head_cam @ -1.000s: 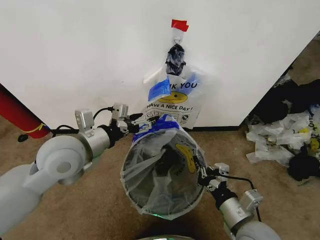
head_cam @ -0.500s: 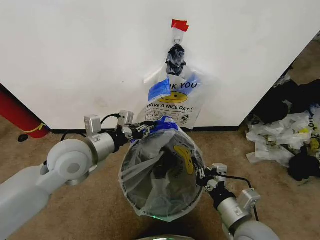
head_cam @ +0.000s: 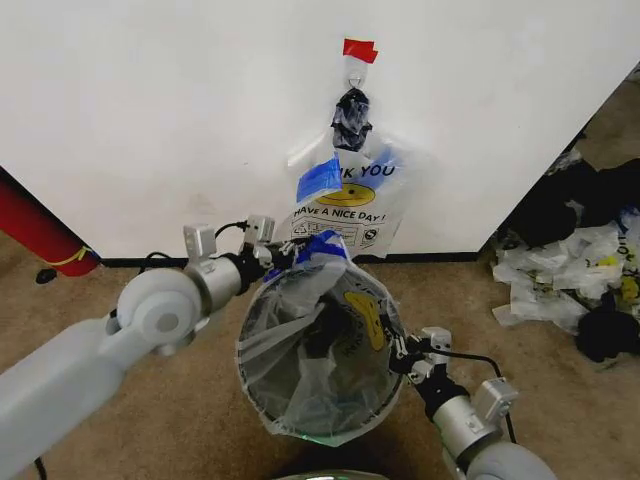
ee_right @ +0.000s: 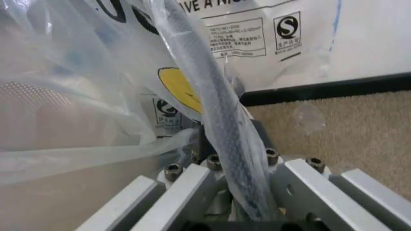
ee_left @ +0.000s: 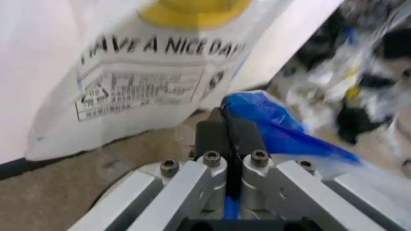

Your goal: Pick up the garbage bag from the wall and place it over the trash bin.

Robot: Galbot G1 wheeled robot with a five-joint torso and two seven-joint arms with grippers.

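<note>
The garbage bag [head_cam: 320, 340] is spread over the mouth of the trash bin [head_cam: 300, 425], its clear film sagging down inside and its yellow smiley print lying against the side nearest the right arm. The left gripper [head_cam: 284, 253] sits at the far rim, close to the wall [head_cam: 150, 110]; in the left wrist view its fingers [ee_left: 215, 137] are pressed together on a blue tape patch [ee_left: 276, 127] at the bag's edge, with no gap between them. The right gripper [head_cam: 400, 352] is at the rim on the robot's right, and the right wrist view shows its jaws pinched on a bunched strip of the film [ee_right: 218, 125] that runs between them.

A second smiley bag [head_cam: 350, 205] hangs flat against the wall from a small hook [head_cam: 355, 72] under a scrap of red tape [head_cam: 359, 49], with a dark knotted wad [head_cam: 351, 118] just above it — its "HAVE A NICE DAY" print sits just behind the bin. A thin black baseboard [head_cam: 440, 257] runs along the foot of the wall. The floor is brown carpet [head_cam: 180, 410]. A red cylinder [head_cam: 35, 232] leans at the left edge, and a heap of loose white and black bags [head_cam: 575, 270] lies on the carpet to the right.
</note>
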